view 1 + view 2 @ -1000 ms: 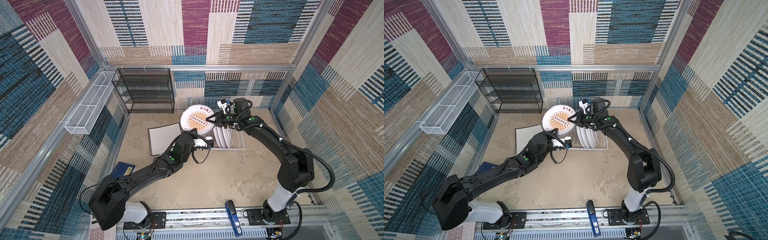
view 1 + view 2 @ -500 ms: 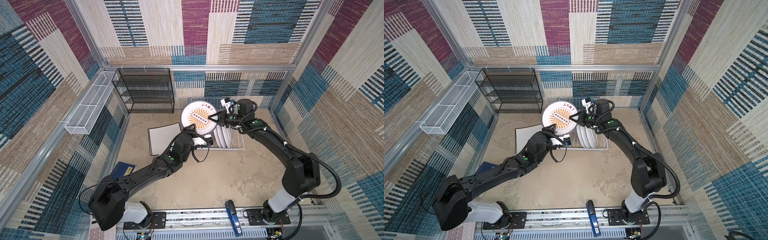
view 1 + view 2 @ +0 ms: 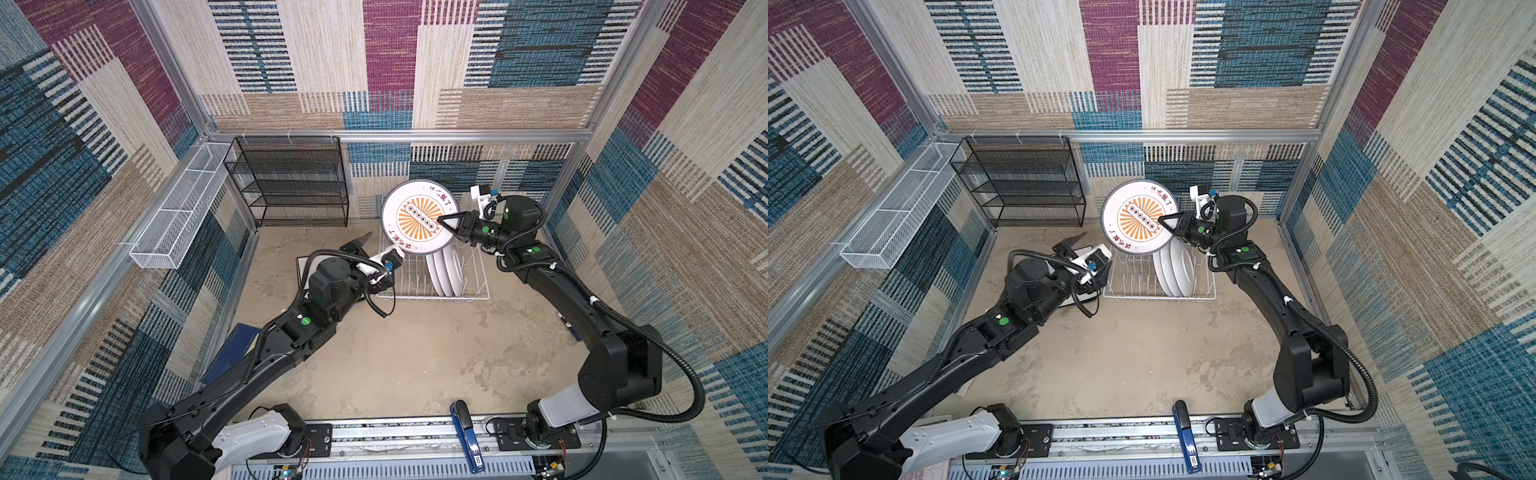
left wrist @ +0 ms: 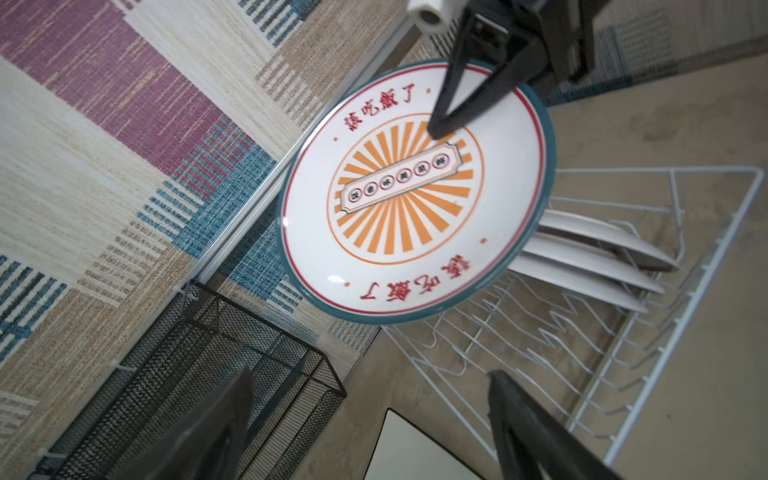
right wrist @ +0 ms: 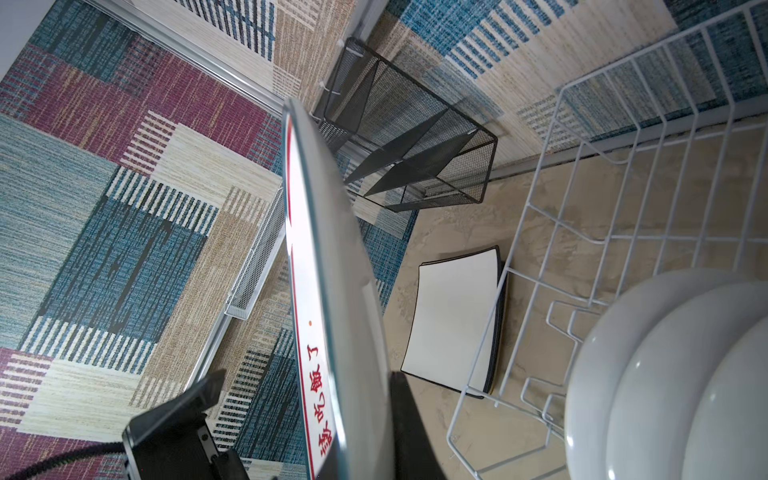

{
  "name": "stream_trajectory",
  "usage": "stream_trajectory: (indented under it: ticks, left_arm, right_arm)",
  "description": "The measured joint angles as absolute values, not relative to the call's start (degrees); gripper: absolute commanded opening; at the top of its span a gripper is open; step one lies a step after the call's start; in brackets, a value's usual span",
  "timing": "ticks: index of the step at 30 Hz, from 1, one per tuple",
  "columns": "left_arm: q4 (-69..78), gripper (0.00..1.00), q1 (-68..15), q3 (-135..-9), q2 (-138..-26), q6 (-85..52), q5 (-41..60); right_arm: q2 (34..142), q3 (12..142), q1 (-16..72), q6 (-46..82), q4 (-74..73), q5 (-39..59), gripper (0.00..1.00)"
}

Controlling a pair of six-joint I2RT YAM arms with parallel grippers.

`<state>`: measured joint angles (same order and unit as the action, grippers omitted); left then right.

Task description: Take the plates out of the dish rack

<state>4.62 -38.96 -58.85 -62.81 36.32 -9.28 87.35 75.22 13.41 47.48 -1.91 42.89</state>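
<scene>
aloft, glossy round plate point(image 3: 409, 220)

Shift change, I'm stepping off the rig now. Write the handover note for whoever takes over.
Right claw: shut on the round white plate with the orange sunburst, held on edge above the white wire dish rack.
Left claw: open, empty, beside the rack, facing that plate.
Done: square white plates with black edges lie stacked on the table beside the rack.
Left: set down the held plate; three round white plates stand in the rack.
</scene>
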Motion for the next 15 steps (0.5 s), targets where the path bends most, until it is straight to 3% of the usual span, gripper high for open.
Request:
stream_trajectory:
  ticks: [8, 15]
  left_arm:
    - [0.69, 0.93, -25.96, -68.55, -64.75, 4.23, 6.13]
    - [-1.67, 0.90, -18.81, -75.22, -75.68, -16.08, 20.67]
  right_arm:
    - [87.07, 73.54, 13.39, 45.39, -3.49, 43.86, 0.00]
    - [87.07, 73.49, 13.39, 44.07, -3.62, 44.66, 0.00]
